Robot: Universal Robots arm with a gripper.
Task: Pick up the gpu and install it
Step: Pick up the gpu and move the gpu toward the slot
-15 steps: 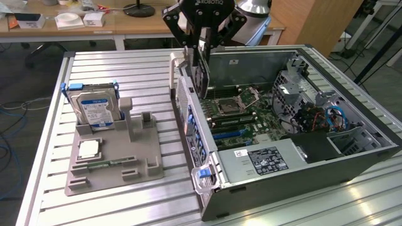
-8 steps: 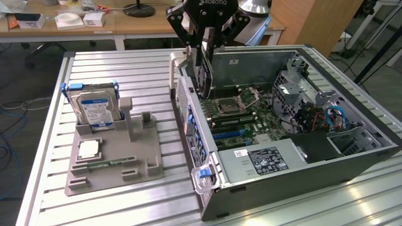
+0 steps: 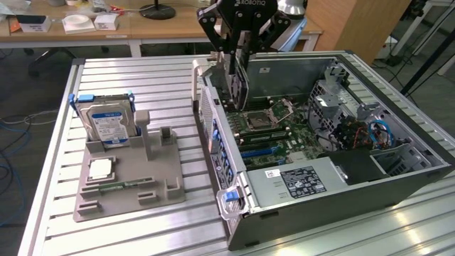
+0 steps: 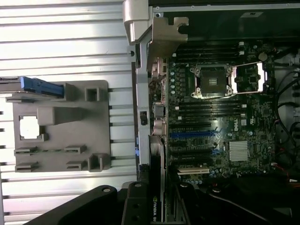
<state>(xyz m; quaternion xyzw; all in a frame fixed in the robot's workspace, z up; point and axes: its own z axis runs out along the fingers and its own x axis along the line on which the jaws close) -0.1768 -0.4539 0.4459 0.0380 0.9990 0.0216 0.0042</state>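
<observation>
My gripper [image 3: 238, 56] hangs over the rear part of the open computer case [image 3: 398, 181] and holds the gpu [image 3: 237, 80]. The card hangs upright and edge-on, its lower edge well above the motherboard [image 3: 274, 130], close to the case's rear wall. In the wrist view the gpu [image 4: 156, 164] is a thin dark strip with a green logo near the black fingers [image 4: 136, 206]. It lies beside the case's rear wall, in line with the blue expansion slots [image 4: 192, 134]. A silver bracket [image 4: 161, 42] stands further along the same wall.
A grey holder tray [image 3: 128, 184] lies on the slatted table at the exterior view's left. It carries an upright hard drive [image 3: 108, 124], a square chip [image 3: 100, 169] and a narrow memory stick [image 3: 127, 185]. Cables and a drive cage [image 3: 355, 128] crowd the case's far side.
</observation>
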